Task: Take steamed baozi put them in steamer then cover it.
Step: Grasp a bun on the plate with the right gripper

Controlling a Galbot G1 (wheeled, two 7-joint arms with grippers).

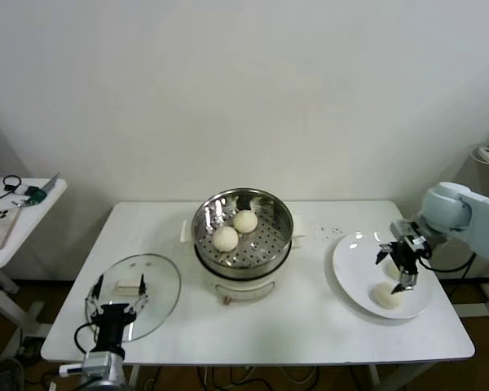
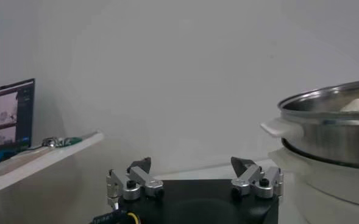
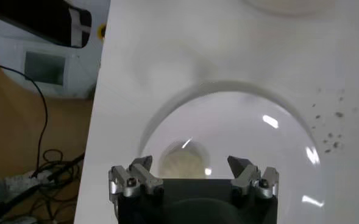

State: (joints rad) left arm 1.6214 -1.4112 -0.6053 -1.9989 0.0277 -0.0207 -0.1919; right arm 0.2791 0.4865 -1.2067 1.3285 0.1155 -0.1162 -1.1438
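Two tables against plain white wall: small side table (image 1: 16, 213) at 9 o'clock with clutter, main white table (image 1: 253, 326) centre. Left gripper (image 1: 118, 287) at 7 o'clock, jaws spread wide, empty, poised by cover (image 1: 159, 281) lying flat on table. Steamer (image 1: 243, 236) at centre on white cooker base, two steamed baozi (image 1: 235, 230) inside. White plate (image 1: 354, 269) at 3 o'clock with two more buns. Right gripper (image 1: 397, 265) over plate, jaws spread, empty, one bun (image 3: 180, 163) just beneath, not pinched.
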